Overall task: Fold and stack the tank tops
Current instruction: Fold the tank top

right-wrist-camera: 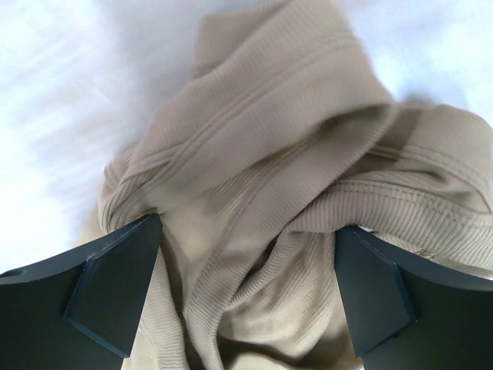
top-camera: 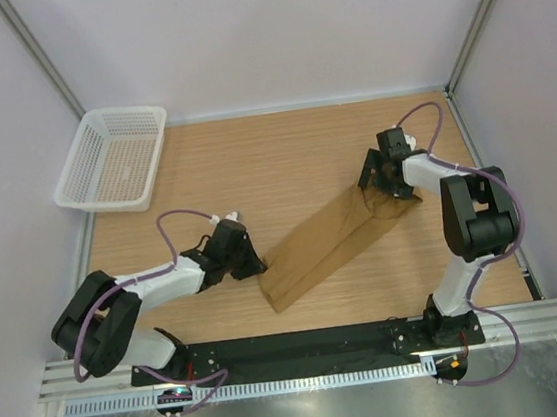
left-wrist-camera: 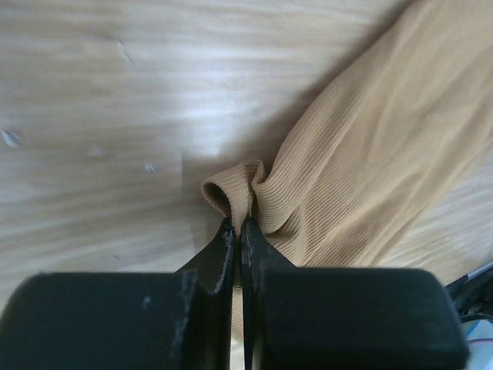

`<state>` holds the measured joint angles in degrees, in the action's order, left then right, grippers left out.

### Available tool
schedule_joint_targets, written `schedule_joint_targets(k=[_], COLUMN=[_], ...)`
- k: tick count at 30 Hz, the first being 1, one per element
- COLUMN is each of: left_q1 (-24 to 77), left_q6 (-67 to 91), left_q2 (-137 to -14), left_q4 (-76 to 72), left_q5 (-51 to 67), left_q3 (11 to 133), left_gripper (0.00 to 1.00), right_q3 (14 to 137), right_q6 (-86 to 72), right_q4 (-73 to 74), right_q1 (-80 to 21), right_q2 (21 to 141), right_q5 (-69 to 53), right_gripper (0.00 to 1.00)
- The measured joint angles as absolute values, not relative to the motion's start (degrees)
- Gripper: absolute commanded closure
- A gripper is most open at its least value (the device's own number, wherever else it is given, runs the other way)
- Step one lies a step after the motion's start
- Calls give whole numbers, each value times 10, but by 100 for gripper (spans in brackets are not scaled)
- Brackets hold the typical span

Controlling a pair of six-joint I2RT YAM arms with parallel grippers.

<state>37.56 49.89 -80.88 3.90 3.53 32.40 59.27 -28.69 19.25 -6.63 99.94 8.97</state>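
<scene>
One tan-brown tank top (top-camera: 333,243) lies stretched in a long band across the wooden table, from lower left to upper right. My left gripper (top-camera: 258,264) is shut on a pinched fold at its lower-left corner; the left wrist view shows the cloth (left-wrist-camera: 362,154) bunched between the closed fingertips (left-wrist-camera: 239,225). My right gripper (top-camera: 386,193) is at the upper-right end of the top. In the right wrist view its fingers (right-wrist-camera: 115,281) stand wide apart with bunched ribbed cloth and seams (right-wrist-camera: 269,200) between them.
A white plastic mesh basket (top-camera: 115,159) stands at the far left corner of the table. White walls and metal frame posts enclose the table. A black base rail (top-camera: 305,348) runs along the near edge.
</scene>
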Motion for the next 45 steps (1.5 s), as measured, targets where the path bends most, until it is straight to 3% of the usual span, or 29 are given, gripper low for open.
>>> schedule_joint_targets(k=[4,7,8,11,14,24,32,45], left_q1=[416,435,442,463,473,472,471,464], left_q6=[543,575,583,600,608,587,561,551], left_q2=[-786,-766,-757,-727,-693,-660,-694,-728], left_q4=[5,-16,-18,-12,18,136,151,152], left_q5=[14,0,-6,-25,-46,-89,-90,-90], left_q3=[290,263,256,247,244,273,321,328], left_gripper=[97,80,65,44,37,34,35,34], right_q3=[669,723,740,795,821,777,766,557], right_q6=[-272,-264,-261,-250,-238,-222,-222,-265], right_q4=[176,171,174,176,177,193,226,227], right_q1=[-66,-68,-69,-78,-90,-103,-103,-103], right_q2=[1063,1103,1115,1152,1163,1063,1002,850], right_q5=[62,41,34,15,6,13,48,11], right_gripper=[2,1,1,0,0,0,3,3])
